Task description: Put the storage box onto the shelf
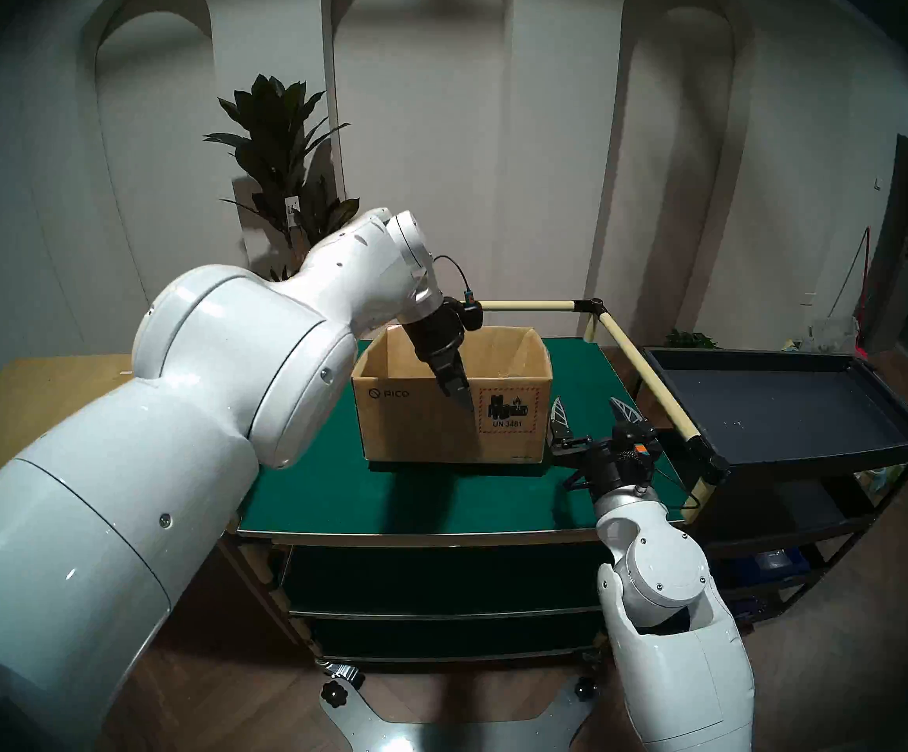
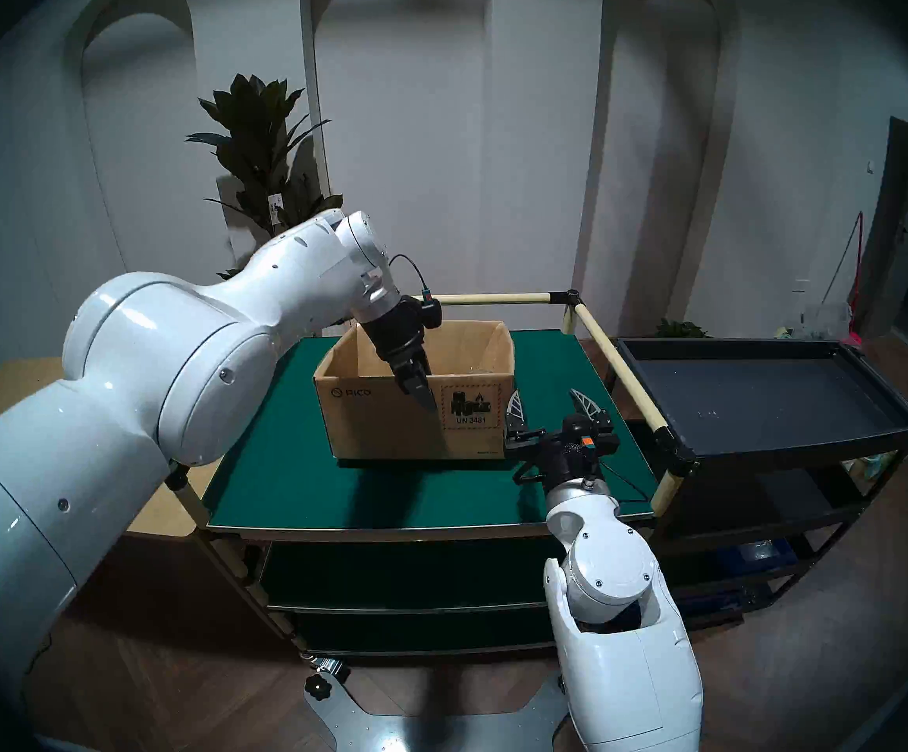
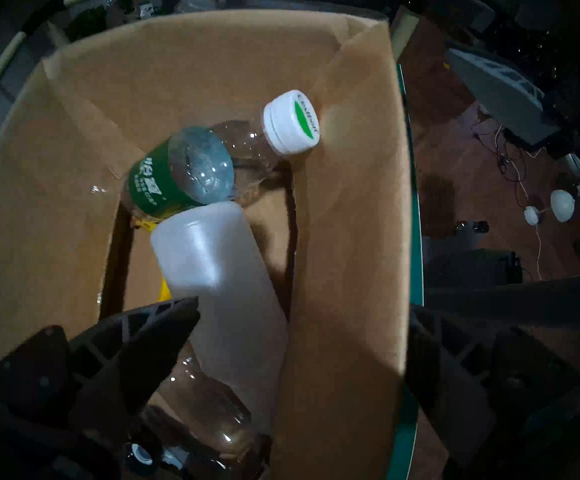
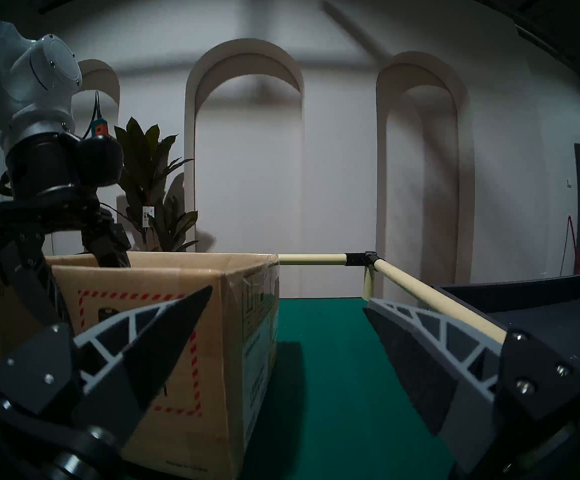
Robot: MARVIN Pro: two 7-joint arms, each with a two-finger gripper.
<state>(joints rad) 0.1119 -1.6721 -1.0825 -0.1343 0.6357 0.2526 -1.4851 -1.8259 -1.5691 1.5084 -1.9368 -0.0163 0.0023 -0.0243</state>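
The storage box (image 1: 414,425), an open brown "PICO" carton with a "UN 3481" label, stands on the top green board of the shelf (image 1: 386,496). My left gripper (image 1: 460,395) is open and straddles the box's front wall, one finger inside and one outside. In the left wrist view (image 3: 304,304) the wall (image 3: 344,226) runs between the spread fingers. My right gripper (image 1: 587,409) is open and empty, low over the board just right of the box. It also shows in the right wrist view (image 4: 288,299), with the box's corner (image 4: 219,330) by its left finger.
Inside the box lie a green-labelled water bottle (image 3: 191,171), a translucent white bottle (image 3: 219,278) and a clear bottle (image 3: 209,417). Cream rails (image 1: 652,376) edge the shelf's back and right. A black cart with grey tray (image 1: 766,398) stands right, a wooden counter (image 1: 34,409) left.
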